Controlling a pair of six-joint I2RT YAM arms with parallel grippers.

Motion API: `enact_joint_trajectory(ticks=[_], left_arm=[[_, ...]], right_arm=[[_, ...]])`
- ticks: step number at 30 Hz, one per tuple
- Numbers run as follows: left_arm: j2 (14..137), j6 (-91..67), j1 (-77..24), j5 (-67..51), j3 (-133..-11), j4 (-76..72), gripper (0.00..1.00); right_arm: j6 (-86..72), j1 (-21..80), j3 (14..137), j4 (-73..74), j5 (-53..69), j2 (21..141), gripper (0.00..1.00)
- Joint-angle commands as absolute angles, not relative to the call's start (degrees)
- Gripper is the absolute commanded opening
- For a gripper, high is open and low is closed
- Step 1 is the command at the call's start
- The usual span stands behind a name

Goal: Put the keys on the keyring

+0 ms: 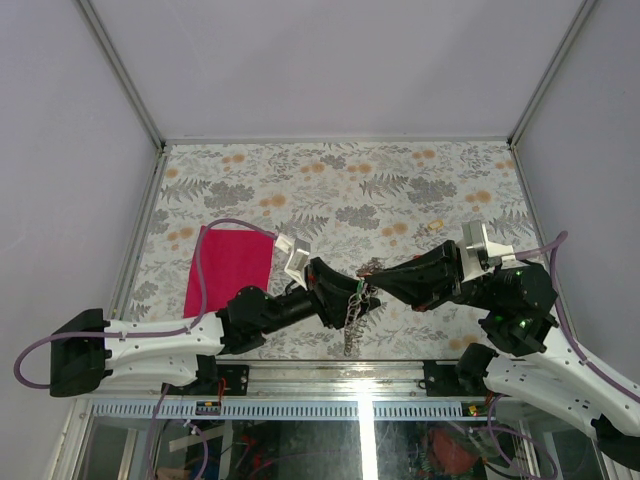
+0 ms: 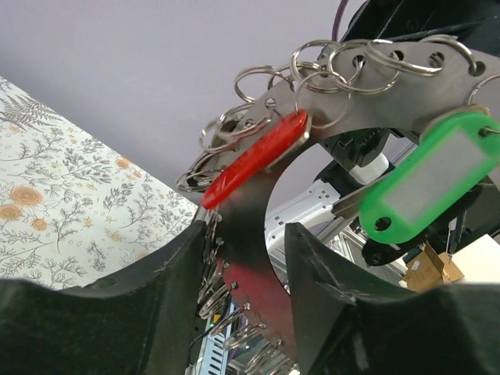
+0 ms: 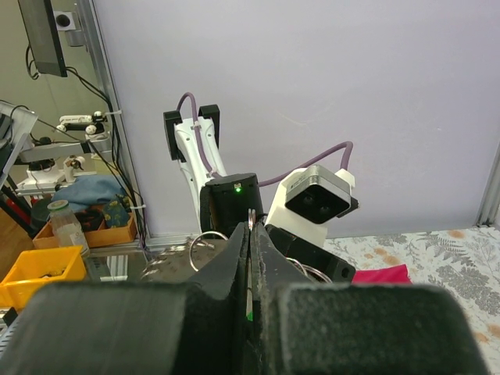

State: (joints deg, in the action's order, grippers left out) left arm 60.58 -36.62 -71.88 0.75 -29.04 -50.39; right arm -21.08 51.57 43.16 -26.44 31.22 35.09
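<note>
Keyring (image 2: 383, 90), a curved steel plate strung with split rings, is held up over the near edge of the floral desk (image 1: 400, 190), between both arms. The left end effector (image 2: 246, 234) straddles its lower limb with jaws partly open; whether they pinch it cannot be told. The right end effector (image 3: 250, 234), at three o'clock, is closed tight on the plate's upper end. A red key tag (image 2: 254, 156) and a green key tag (image 2: 433, 180) dangle from the rings. A magenta cloth (image 1: 230, 265) lies at nine o'clock.
</note>
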Motion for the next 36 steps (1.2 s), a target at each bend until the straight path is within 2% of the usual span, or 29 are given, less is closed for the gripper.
enact_joint_trajectory(ticks=[1, 15, 18, 22, 24, 27, 31, 36], left_arm=[[60.66, -36.12, -71.49, -0.36, -30.58, -54.14, 0.41], [58.49, -34.74, -71.15, 3.14, -30.59, -48.56, 0.09], [57.6, -33.59, -71.19, 4.48, -31.0, -45.26, 0.09], [56.71, -31.63, -71.18, 4.31, -31.69, -42.88, 0.37], [56.69, -30.77, -71.14, 3.39, -32.25, -41.82, 0.57], [57.13, -30.32, -71.05, 0.65, -32.65, -42.27, 0.74], [58.98, -31.2, -70.94, -2.65, -33.08, -43.45, 0.81], [61.91, -34.12, -71.0, -5.2, -32.65, -47.37, 0.82]], right_arm=[[-21.62, 51.3, 44.68, -32.36, 31.64, 34.43, 0.0], [-20.36, 51.26, 44.01, -29.34, 29.94, 32.77, 0.0], [-19.68, 51.32, 44.19, -27.75, 29.02, 32.37, 0.0], [-19.34, 51.32, 44.29, -26.95, 29.38, 32.2, 0.0], [-19.23, 51.28, 44.85, -26.87, 30.74, 32.57, 0.0], [-19.63, 51.26, 46.05, -27.29, 33.39, 33.51, 0.0], [-20.44, 51.29, 46.82, -28.48, 36.76, 34.69, 0.0], [-21.23, 51.25, 46.88, -29.73, 38.45, 35.62, 0.0]])
